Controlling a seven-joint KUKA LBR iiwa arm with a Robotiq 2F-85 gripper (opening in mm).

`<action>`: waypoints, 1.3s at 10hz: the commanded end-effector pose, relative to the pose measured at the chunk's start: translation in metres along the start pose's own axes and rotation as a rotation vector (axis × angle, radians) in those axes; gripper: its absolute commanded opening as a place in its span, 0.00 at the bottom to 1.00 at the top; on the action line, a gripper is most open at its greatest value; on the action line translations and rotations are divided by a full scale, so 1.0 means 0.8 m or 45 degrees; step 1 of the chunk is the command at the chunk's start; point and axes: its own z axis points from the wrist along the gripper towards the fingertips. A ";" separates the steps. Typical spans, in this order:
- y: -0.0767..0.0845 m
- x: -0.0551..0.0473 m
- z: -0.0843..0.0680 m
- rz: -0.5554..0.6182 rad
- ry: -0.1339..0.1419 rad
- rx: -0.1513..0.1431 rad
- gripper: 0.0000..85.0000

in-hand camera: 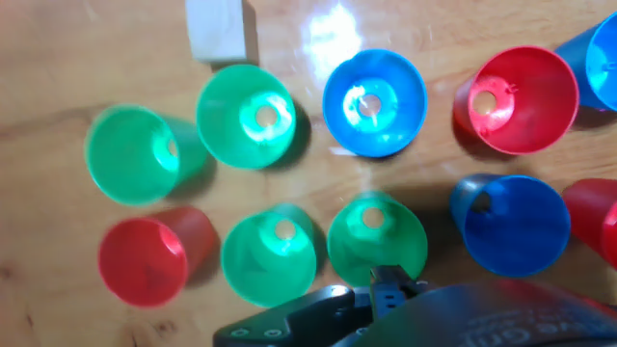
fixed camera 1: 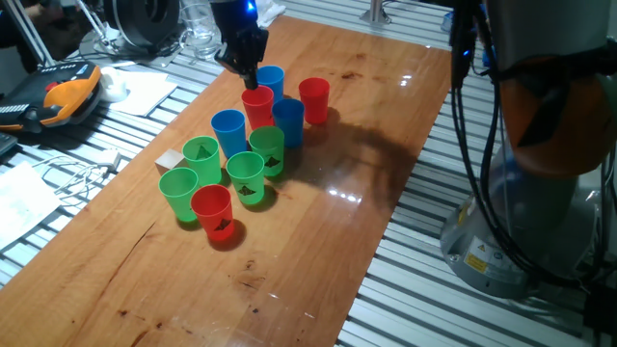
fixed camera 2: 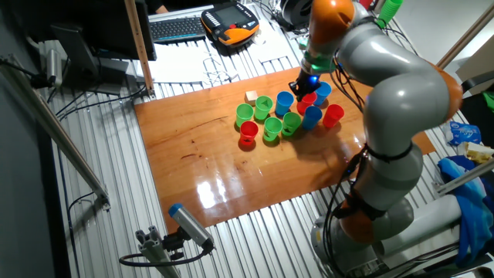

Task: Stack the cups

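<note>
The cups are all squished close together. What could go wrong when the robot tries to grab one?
The pincer hovers high over a green cup that has blue cups close beside it, so its fingers might bump a neighbor and tip it over. The green cups also stand nearly touching, so one knock could push several. The wooden cube next to the cups could get in the way too.

A glossy wooden tabletop (fixed camera 1: 318, 241) carries a cluster of upright green, red and blue cups (fixed camera 1: 246, 176), with a small wooden cube (fixed camera 1: 170, 160) just beside them.
</note>
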 end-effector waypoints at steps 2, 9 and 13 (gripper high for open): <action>0.000 0.000 0.000 0.075 -0.013 0.031 0.00; 0.000 0.000 0.000 0.087 0.043 0.095 0.00; 0.000 0.000 0.000 0.099 0.041 0.026 0.00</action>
